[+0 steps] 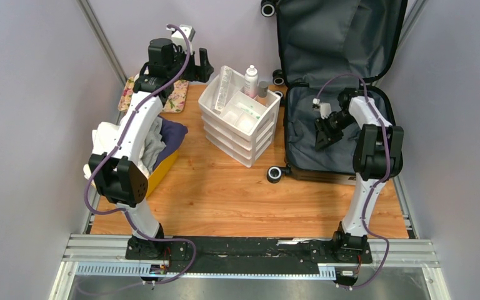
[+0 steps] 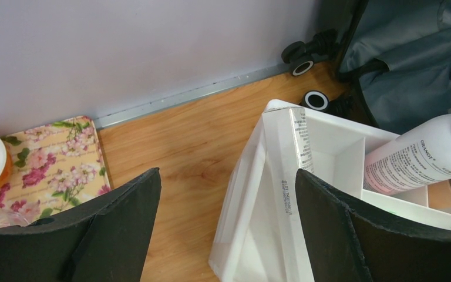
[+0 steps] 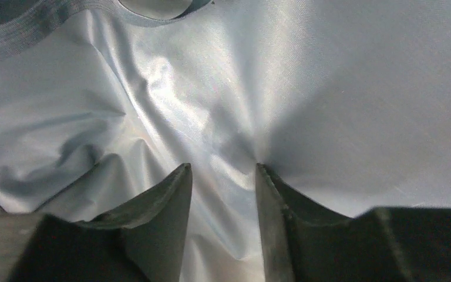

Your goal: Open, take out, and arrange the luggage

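The left arm (image 1: pixel 139 125) and right arm (image 1: pixel 370 115) wore white shells on their long links, with chunky black housings at the joints. A purple cable (image 1: pixel 185 53) ran along each, looping loose in places. Their bases (image 1: pixel 142 245) were black. The left gripper (image 2: pixel 228 173) had broad matte-black fingers (image 2: pixel 111 235) with rough edges; those of the right gripper (image 3: pixel 223 166) were dark grey and tapered

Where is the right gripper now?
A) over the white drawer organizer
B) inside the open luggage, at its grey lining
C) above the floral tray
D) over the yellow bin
B: the top view shows the right gripper inside the open luggage, and its wrist camera sees only grey lining.
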Robot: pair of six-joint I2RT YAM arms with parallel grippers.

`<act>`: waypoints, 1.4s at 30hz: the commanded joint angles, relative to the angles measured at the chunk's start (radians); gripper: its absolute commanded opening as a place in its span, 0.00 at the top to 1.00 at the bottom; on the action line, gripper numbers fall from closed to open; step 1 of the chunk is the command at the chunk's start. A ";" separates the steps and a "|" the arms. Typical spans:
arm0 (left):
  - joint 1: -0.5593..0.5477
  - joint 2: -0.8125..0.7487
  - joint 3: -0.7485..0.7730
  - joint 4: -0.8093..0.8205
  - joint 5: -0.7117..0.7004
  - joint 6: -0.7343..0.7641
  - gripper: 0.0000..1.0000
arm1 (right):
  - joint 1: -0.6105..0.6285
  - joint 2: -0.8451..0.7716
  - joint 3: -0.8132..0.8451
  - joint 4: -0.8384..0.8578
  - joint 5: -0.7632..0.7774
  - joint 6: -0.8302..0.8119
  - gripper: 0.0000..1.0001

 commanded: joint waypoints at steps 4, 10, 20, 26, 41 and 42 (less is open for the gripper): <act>0.008 -0.007 0.005 0.034 0.011 -0.006 0.08 | -0.017 -0.136 -0.020 0.110 -0.067 0.102 0.39; 0.009 0.004 0.010 0.040 0.023 -0.015 0.08 | 0.003 -0.130 -0.030 0.335 0.124 0.259 0.29; 0.016 -0.001 0.005 0.039 0.017 -0.014 0.07 | 0.092 -0.059 -0.072 0.405 0.350 0.251 0.24; 0.020 0.003 0.005 0.040 0.017 -0.018 0.07 | 0.129 -0.022 -0.151 0.427 0.387 0.222 0.26; 0.029 0.003 0.004 0.036 0.033 -0.015 0.07 | 0.107 -0.034 -0.096 0.338 0.310 0.207 1.00; 0.029 0.000 0.002 0.035 0.040 -0.009 0.07 | 0.076 -0.054 -0.077 0.313 0.269 0.193 1.00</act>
